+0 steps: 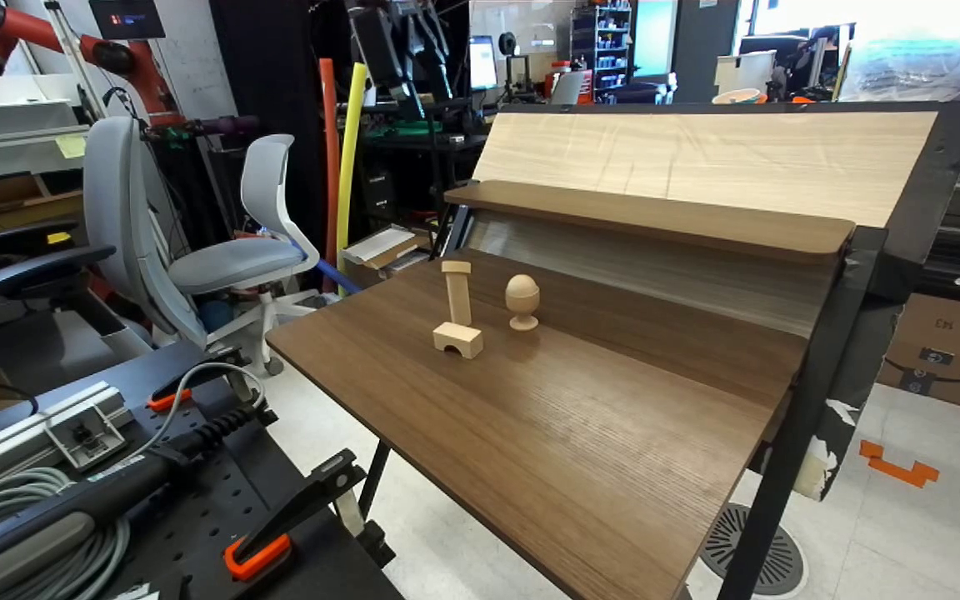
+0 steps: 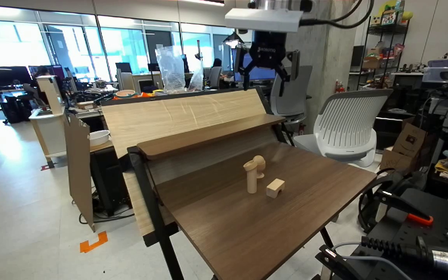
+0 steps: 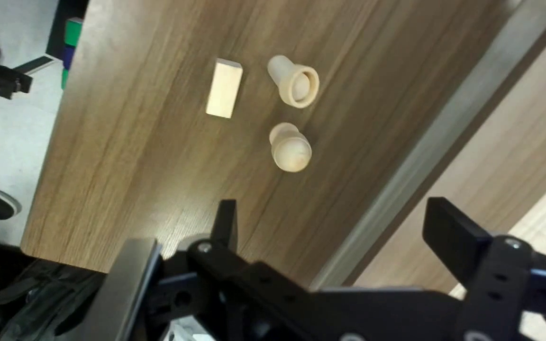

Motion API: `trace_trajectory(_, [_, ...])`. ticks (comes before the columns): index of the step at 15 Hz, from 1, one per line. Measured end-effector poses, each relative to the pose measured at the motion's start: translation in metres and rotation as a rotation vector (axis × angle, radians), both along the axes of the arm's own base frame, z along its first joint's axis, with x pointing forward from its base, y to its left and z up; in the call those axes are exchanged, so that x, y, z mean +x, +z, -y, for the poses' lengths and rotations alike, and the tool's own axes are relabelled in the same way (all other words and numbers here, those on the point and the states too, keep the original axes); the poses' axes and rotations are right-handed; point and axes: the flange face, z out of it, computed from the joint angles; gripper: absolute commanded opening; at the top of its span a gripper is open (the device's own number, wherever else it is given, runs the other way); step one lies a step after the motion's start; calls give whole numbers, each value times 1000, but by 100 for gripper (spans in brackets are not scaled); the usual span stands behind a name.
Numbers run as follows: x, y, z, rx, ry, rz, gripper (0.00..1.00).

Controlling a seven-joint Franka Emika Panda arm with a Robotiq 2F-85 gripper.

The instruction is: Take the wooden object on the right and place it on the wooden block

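The wooden object, a tan piece with an egg-shaped head on a footed, cup-like base, is stood upright near the middle of the brown surface, well apart from every corner. Of the three wooden pieces it is set closest to the rear edge, over which a raised shelf runs. Just beside it, with a gap seen in the wrist view, a slim upright piece with a wider, ring-rimmed head is stood; in an exterior view part of the object is covered by it. The wooden block, pale and with an arched cut-out on its underside, is laid closest to the front edge, apart from both of the others. The tool is held high above the surface, well apart from the pieces, and its fingers are spread wide. Behind the shelf a slanted light-wood board is mounted. Past one side edge a pale chair is seen, and off the front edge, across a strip of floor, a black perforated bench is loaded with clamps.
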Motion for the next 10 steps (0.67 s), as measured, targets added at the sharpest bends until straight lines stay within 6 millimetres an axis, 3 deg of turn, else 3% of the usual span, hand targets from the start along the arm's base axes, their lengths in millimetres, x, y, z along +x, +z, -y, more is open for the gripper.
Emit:
trace_trajectory(2, [20, -16, 12, -1, -79, 23, 100])
trace_trajectory(4, [25, -28, 17, -4, -87, 9, 100])
trace_trajectory(10, [23, -23, 12, -4, -79, 17, 100])
